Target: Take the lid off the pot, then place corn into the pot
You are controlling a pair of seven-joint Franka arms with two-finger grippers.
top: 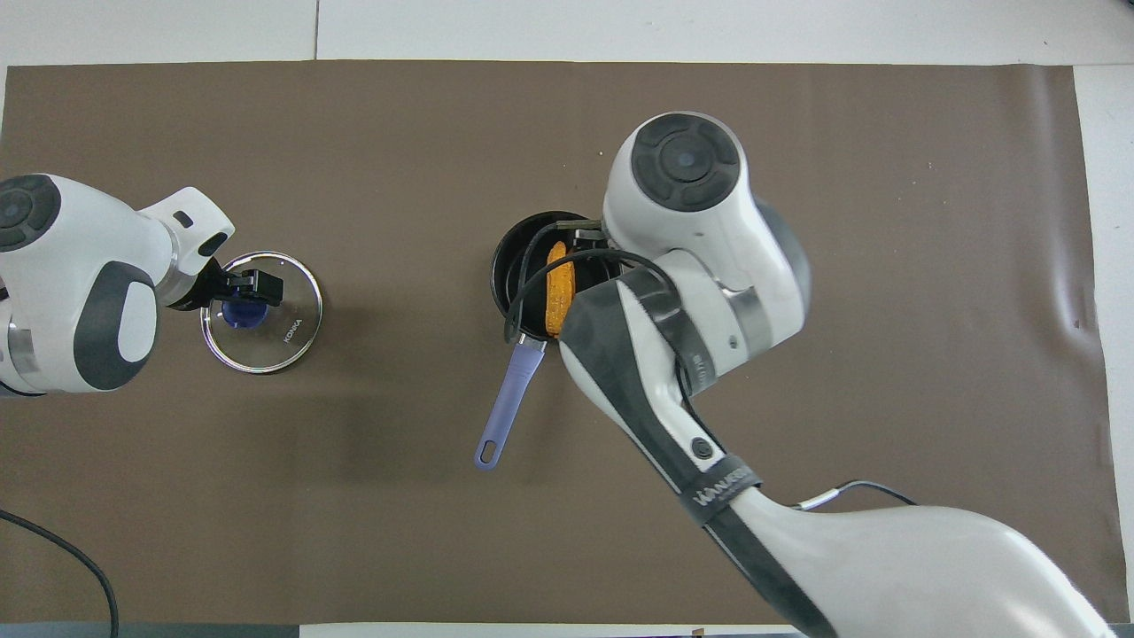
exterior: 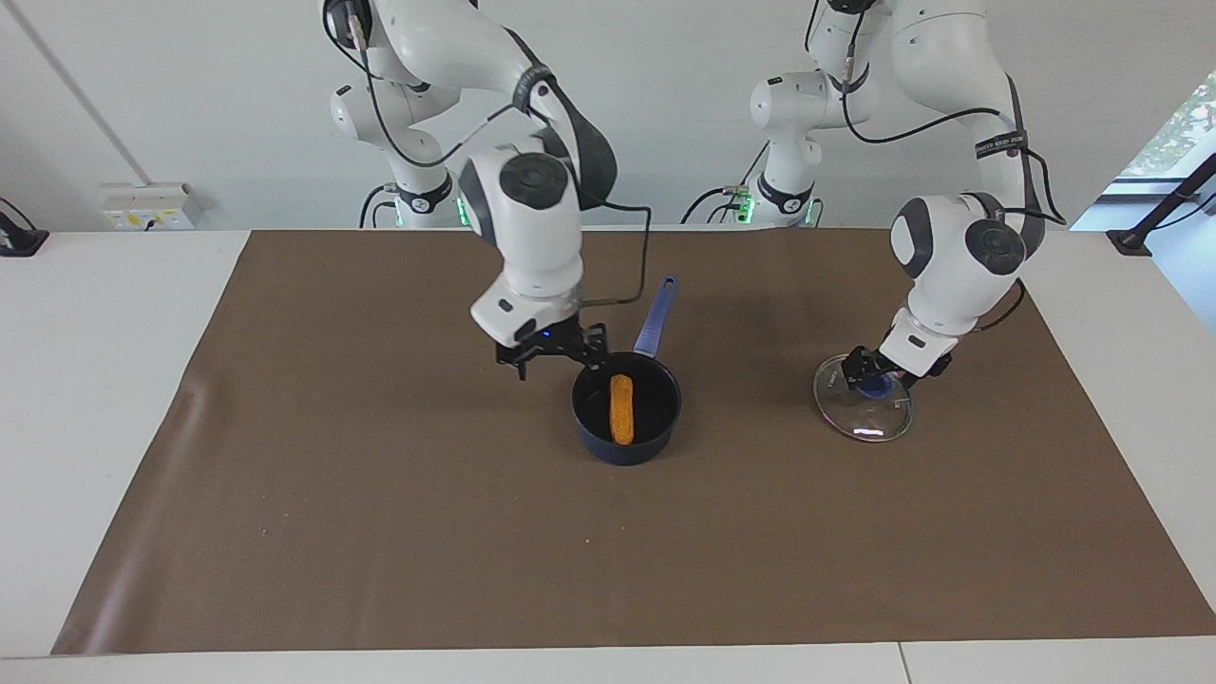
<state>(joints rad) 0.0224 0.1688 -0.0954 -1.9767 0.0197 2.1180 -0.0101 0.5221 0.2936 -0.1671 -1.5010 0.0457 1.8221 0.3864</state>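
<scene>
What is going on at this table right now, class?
Two robot arms are working with a saucepan. The corn already lies inside the pot, which stands uncovered on the brown mat. The right gripper hangs open well above the pot and off to its side. The lid lies flat on the mat toward the left arm's end, and the left gripper sits open around its blue knob.

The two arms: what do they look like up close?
Both arms are glossy white shells with dark grey round joint caps and black cables looped alongside. Each ends in a small black gripper, the right gripper and the left gripper. Black bands carry white lettering.
</scene>
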